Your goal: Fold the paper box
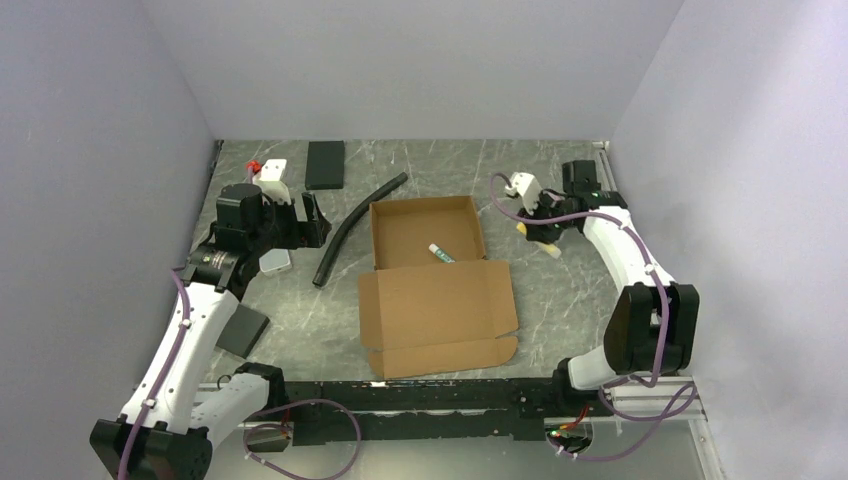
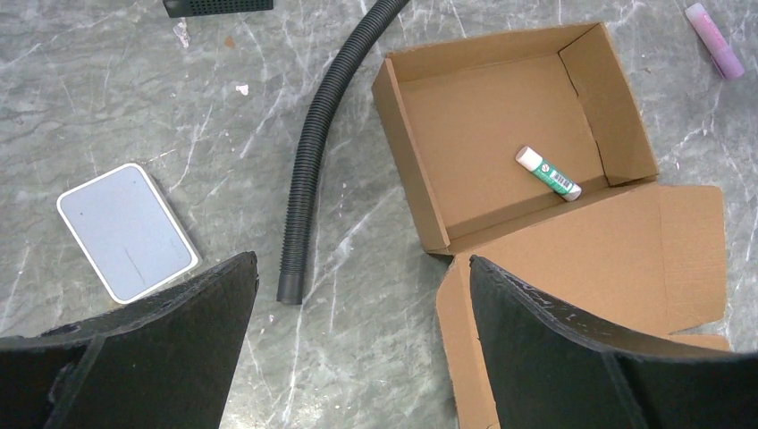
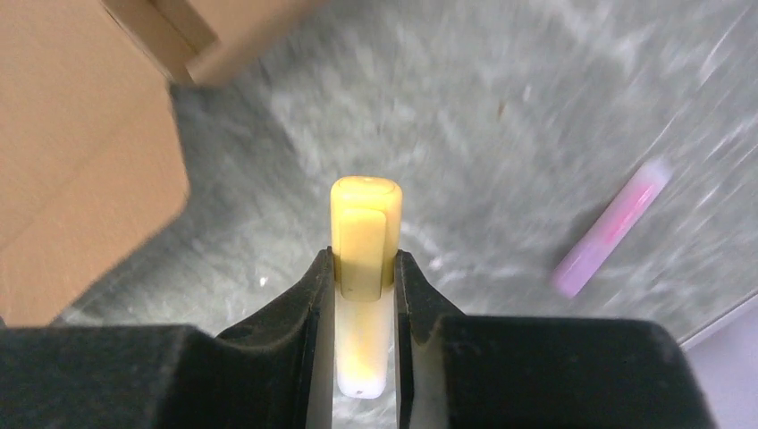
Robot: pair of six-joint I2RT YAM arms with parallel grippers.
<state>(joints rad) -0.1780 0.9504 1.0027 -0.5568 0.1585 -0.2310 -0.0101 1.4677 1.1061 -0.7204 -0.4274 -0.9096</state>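
Midway across the counter (image 1: 590, 300), the box (image 1: 440, 305) is lying open, lid spread flat, a glue stick (image 2: 548, 172) resting inside. Right of it, the right tool (image 3: 365, 268) is pinching a yellow marker (image 3: 365, 219); the left tool (image 2: 359, 264) is hovering wide apart, gripping nothing.

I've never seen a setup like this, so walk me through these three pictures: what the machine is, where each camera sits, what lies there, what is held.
Two robot arms stand at the near edge of a grey marbled table. One picture looks down from above; the others come from wrist cameras. On the table lie an open brown cardboard paper box holding a green-and-white glue stick, a black ribbed hose, a flat pale-grey slab and a pink stick. The left gripper is open and empty. The right gripper is shut on a yellow pen-like stick.
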